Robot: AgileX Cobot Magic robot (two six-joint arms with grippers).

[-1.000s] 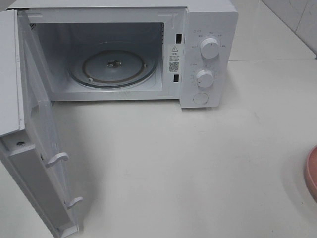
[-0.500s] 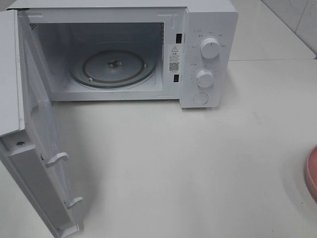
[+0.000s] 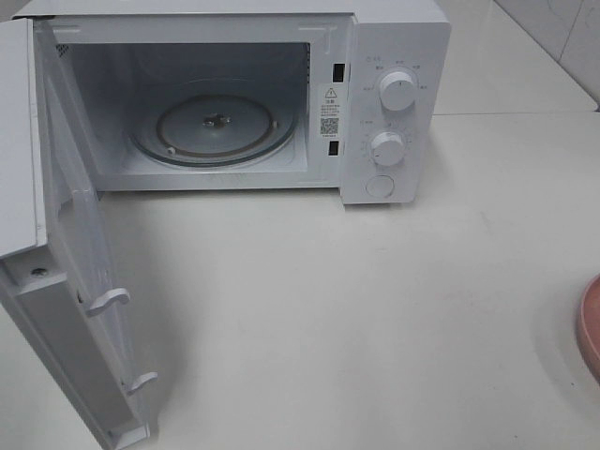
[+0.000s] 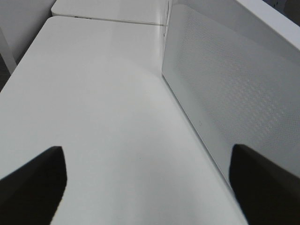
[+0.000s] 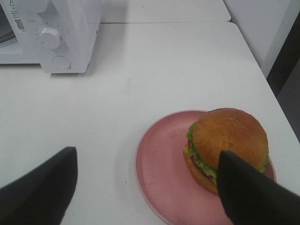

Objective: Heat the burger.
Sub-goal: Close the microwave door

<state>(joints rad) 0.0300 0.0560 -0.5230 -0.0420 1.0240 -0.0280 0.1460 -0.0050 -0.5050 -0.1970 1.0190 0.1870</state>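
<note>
Right wrist view: right pincer (image 5: 145,187) open over burger (image 5: 228,146) at plate's (image 5: 159,173) 3 o'clock edge, left pincer (image 4: 147,183) open too; off-centre grab could tip it.

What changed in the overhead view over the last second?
Nothing visibly changed. The microwave door stays swung open, the glass turntable bare, and the pink plate sits at the table's right edge. No arm enters the high view.
</note>
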